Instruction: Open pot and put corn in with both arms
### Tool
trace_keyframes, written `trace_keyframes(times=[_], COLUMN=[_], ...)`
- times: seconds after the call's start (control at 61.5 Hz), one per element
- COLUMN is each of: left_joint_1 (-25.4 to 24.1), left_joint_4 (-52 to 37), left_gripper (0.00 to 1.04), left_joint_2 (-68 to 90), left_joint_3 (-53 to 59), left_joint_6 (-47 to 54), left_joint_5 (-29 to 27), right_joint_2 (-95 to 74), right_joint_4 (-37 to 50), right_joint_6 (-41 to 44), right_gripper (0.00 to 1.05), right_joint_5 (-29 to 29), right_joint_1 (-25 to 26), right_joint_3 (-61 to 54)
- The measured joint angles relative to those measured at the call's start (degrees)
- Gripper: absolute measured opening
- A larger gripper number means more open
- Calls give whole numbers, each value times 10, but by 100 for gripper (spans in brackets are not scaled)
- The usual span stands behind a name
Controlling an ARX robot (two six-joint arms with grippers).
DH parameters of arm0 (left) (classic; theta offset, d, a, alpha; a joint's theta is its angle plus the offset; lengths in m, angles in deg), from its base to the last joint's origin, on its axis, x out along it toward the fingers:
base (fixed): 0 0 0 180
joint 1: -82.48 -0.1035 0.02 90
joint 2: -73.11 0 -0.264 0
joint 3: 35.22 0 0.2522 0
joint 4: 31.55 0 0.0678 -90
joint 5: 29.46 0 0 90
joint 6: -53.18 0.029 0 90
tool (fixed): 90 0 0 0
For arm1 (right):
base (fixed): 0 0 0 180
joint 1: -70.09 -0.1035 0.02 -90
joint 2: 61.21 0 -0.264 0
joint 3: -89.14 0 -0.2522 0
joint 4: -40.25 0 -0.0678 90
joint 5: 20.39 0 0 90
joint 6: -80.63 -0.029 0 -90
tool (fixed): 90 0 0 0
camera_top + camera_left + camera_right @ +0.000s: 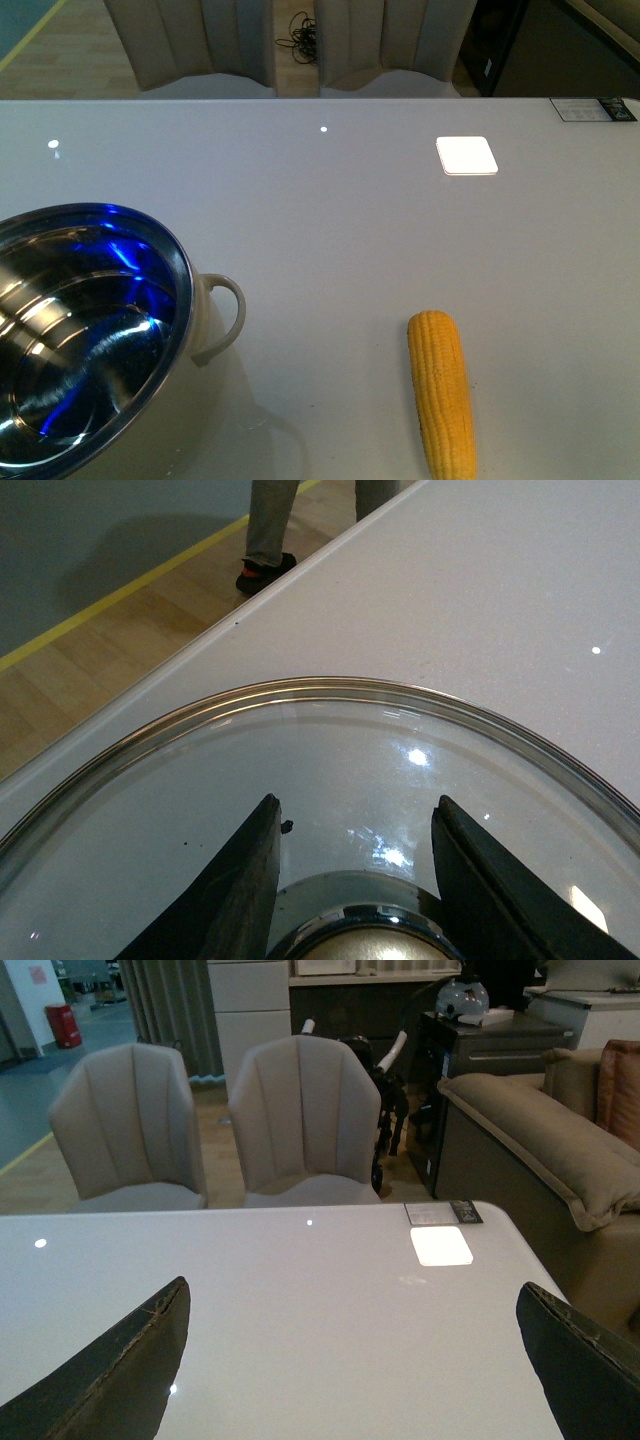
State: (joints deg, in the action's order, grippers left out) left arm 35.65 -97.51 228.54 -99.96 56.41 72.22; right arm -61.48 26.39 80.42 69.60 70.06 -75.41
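Pot: large round cream-white pot [204, 322], steel inside, uncovered at 8 o'clock on the white table [330, 210].
Corn: yellow husked corn cob [441, 395] lying flat at 5 o'clock, well apart from the pot; long axis runs 12-to-6, far end tipped slightly toward 11.
Left gripper [355, 810]: clamped on the cream knob [358, 948] of the glass lid [400, 730], table showing through the glass.
Right gripper [352, 1290]: fingers spread wide above the table.

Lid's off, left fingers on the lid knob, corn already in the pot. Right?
No: the corn lies on the table, right of the pot, not in it, as the front view shows. The lid is off and the left fingers flank its knob.
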Motion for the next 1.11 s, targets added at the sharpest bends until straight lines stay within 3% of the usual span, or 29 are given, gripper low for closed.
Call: trace_keyframes(times=[0.293,0.488,0.618,1.105], left_joint_1=[-1,-6,-6,9], left_joint_4=[-9,-6,5,81], left_gripper=[42,81,99,98], left_joint_2=[-2,2,-10,-170], left_joint_3=[-3,-3,1,54], left_joint_6=[0,-21,-26,-26], left_joint_5=[1,3,7,40], right_joint_2=[0,0,0,0], right_joint_4=[0,0,0,0], right_joint_6=[0,0,0,0], right_gripper=[96,96,96,96], right_joint_5=[0,0,0,0], right_joint_1=[0,0,0,0], right_joint_3=[0,0,0,0])
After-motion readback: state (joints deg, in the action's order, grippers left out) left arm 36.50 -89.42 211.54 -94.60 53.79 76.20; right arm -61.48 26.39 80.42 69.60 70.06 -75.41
